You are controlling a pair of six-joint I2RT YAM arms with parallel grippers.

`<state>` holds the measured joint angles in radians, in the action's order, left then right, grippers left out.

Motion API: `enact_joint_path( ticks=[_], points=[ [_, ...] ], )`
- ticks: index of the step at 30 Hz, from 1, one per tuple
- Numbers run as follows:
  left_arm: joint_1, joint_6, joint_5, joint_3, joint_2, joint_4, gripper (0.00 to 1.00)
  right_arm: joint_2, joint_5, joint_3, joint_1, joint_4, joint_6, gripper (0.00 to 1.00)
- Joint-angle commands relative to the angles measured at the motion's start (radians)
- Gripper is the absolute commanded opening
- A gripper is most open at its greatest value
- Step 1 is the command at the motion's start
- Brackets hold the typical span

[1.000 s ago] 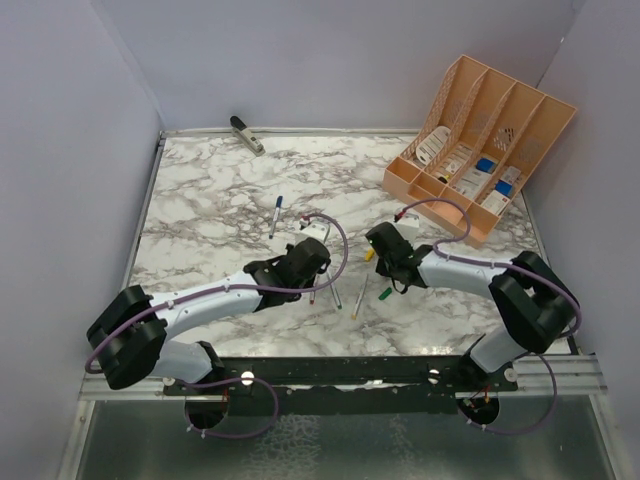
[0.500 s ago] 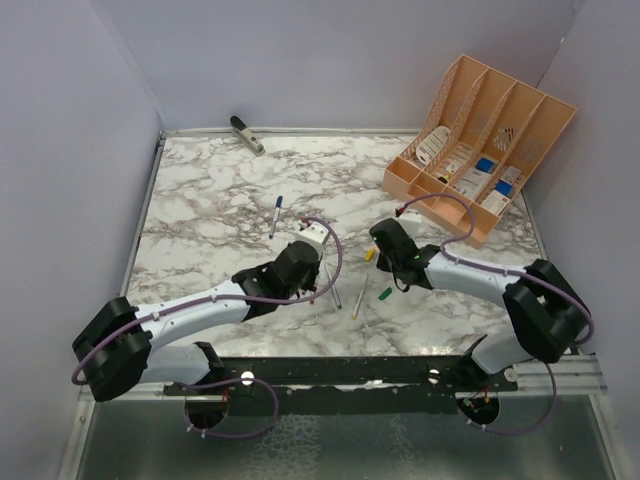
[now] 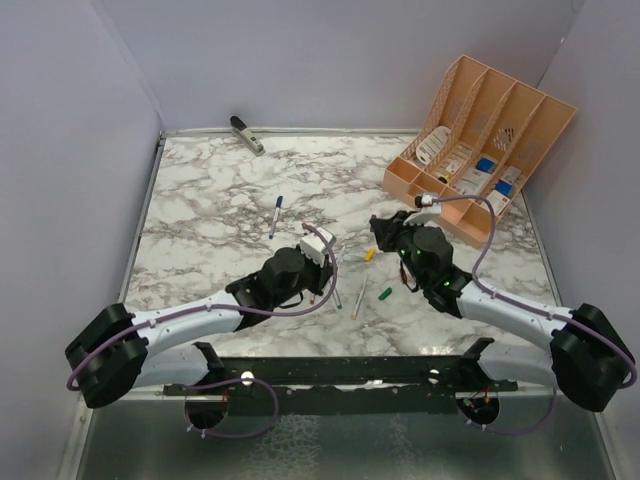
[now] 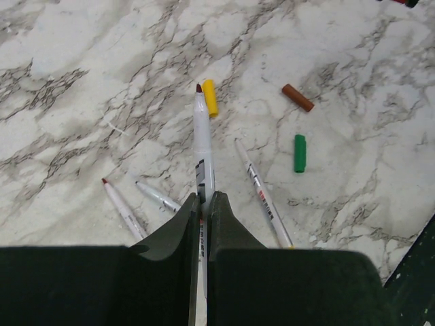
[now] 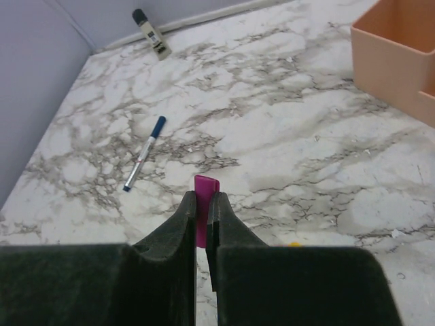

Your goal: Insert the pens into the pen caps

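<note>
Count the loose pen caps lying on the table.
3: a yellow cap beside the tip of the held pen, a red-brown cap right of it, a green cap below that. Others may be hidden.

White grey-veined table (image 4: 380, 204); yellow cap (image 4: 210, 97), green cap (image 4: 300, 153) (magenta cap (image 5: 206, 189) too).

Open marble table (image 3: 210, 200) spreads across the far left and middle. Only a capped pen (image 3: 275, 215) lying flat and a thick marker by the back wall break it. An orange organizer (image 3: 480, 140) blocks the far right corner.

Ahead of the left gripper (image 4: 202, 200), the held pen (image 4: 202, 136) juts toward a yellow cap (image 4: 210, 97). Loose pens (image 4: 262, 193), a red cap (image 4: 298, 97) and a green cap (image 4: 300, 153) litter both sides.

The right gripper (image 5: 202, 200), pinching a purple cap (image 5: 206, 185), faces bare marble. The gap between the grippers is narrow.
</note>
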<state>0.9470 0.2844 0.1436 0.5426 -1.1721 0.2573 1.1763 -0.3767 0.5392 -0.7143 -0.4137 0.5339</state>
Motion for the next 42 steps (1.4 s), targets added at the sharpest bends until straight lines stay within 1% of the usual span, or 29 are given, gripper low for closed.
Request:
enact_joint_path(
  ticks=[1, 7, 11, 16, 19, 22, 26, 31, 36, 40, 42],
  points=[
    [0.005, -0.036, -0.122, -0.02, 0.042, 0.179, 0.0, -0.042, 0.09, -0.048, -0.007, -0.263, -0.063, 0.01],
    [0.005, -0.051, -0.184, -0.044, 0.054, 0.246, 0.0, -0.044, 0.178, -0.049, -0.007, -0.339, -0.043, 0.01],
    [0.005, -0.048, -0.184, -0.043, 0.048, 0.257, 0.0, -0.068, 0.233, -0.077, -0.007, -0.412, -0.021, 0.02],
    [0.005, -0.039, -0.19, -0.051, 0.049, 0.287, 0.0, -0.099, 0.28, -0.095, -0.007, -0.43, -0.011, 0.01],
    [0.004, -0.031, -0.182, -0.053, 0.053, 0.297, 0.0, -0.115, 0.306, -0.131, -0.007, -0.487, 0.0, 0.01],
    [0.005, -0.025, -0.184, -0.05, 0.056, 0.3, 0.0, -0.12, 0.32, -0.161, -0.007, -0.536, 0.01, 0.01],
    [0.004, -0.015, -0.179, -0.054, 0.075, 0.314, 0.0, -0.117, 0.335, -0.147, -0.007, -0.501, 0.01, 0.01],
    [0.005, -0.004, -0.182, -0.057, 0.09, 0.343, 0.0, -0.112, 0.373, -0.155, -0.007, -0.521, 0.019, 0.01],
    [0.005, 0.021, -0.191, -0.054, 0.087, 0.365, 0.0, -0.1, 0.384, -0.189, -0.007, -0.609, 0.036, 0.01],
    [0.004, 0.034, -0.196, -0.054, 0.079, 0.378, 0.0, -0.097, 0.384, -0.223, -0.007, -0.71, 0.049, 0.01],
    [0.004, 0.041, -0.196, -0.057, 0.079, 0.392, 0.0, -0.093, 0.381, -0.224, -0.007, -0.725, 0.05, 0.01]
  ],
)
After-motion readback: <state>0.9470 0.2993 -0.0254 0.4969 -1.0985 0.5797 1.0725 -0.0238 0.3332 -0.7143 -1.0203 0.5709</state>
